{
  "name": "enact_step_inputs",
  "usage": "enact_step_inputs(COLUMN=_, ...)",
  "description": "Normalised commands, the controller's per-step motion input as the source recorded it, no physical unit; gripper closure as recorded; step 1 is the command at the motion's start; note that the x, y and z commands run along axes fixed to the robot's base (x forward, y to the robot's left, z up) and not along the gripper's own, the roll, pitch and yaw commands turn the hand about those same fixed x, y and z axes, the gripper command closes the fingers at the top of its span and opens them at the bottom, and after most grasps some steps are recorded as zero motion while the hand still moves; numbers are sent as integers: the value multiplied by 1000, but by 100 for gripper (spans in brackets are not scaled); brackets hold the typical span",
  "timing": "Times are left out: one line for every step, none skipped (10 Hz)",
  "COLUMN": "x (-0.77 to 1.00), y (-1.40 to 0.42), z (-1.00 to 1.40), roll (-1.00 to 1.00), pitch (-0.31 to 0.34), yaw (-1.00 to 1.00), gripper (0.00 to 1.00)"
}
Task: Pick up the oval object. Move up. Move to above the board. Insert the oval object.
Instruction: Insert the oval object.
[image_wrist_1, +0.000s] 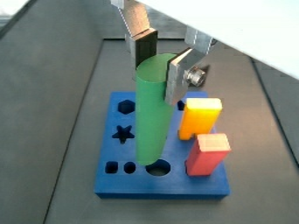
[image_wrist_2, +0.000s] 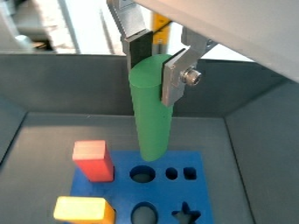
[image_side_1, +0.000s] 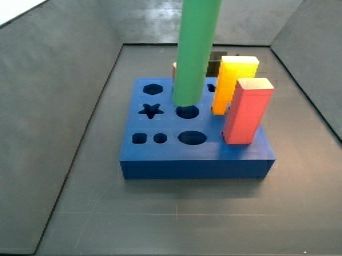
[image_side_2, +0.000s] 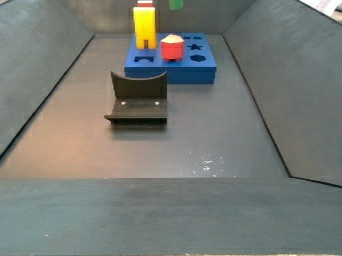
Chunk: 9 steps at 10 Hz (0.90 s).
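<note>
A: Centre frame in both wrist views: the oval object (image_wrist_1: 151, 109) (image_wrist_2: 149, 114), upright, green, top end clamped between the gripper (image_wrist_1: 160, 59) (image_wrist_2: 156, 54) fingers (image_wrist_1: 142, 44). Jaws narrow, closed on the peg's top.

B: Where's its lower end?

A: Over the board (image_wrist_1: 128, 185), in the air. In a side view the oval object (image_side_1: 195, 55) runs from the top edge of the frame down, its lower end hanging above the board. The tip is neither inside a hole nor at its rim.

B: Gripper in the side views?

A: Out of frame. Only the peg shaft shows in one; in a side view from farther away just a green sliver (image_side_2: 177, 4) at the top edge.

B: What else is on the board?

A: Yellow block (image_wrist_1: 198, 117) (image_side_1: 235, 79) and red block (image_wrist_1: 208, 153) (image_side_1: 249, 110), both standing upright along one edge of the board, yellow behind red in that side view. Star hole (image_side_1: 151, 110) on the left of the top face, oval hole (image_side_1: 194, 138) near the front, small round holes beside it.

B: Fixture?

A: Fixture (image_side_2: 138, 97) centre-left in the far side view, on the floor, just in front of the board (image_side_2: 198, 68), apart from it.
</note>
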Motion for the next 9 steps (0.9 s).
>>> enact_step_inputs(x=0, y=0, z=-214, roll=-23, pitch=-19, yaw=-1000, gripper=100)
enact_step_inputs(x=0, y=0, z=-283, roll=0, pitch=-23, yaw=-1000, gripper=100)
enact_step_inputs(x=0, y=0, z=-326, roll=0, pitch=-24, yaw=-1000, gripper=100)
enact_step_inputs(x=0, y=0, z=-349, roll=0, pitch=-21, yaw=-1000, gripper=100)
enact_step_inputs(x=0, y=0, z=-354, roll=0, pitch=-24, yaw=-1000, gripper=100)
enact_step_inputs(x=0, y=0, z=-283, roll=-4, pitch=-19, yaw=-1000, gripper=100)
enact_step_inputs(x=14, y=0, z=0, roll=0, pitch=0, yaw=-49, gripper=100)
enact_step_inputs(x=357, y=0, z=0, roll=0, pitch=0, yaw=-503, gripper=100)
enact_step_inputs(x=411, y=43, z=-29, roll=-6, pitch=0, yaw=-720, gripper=100)
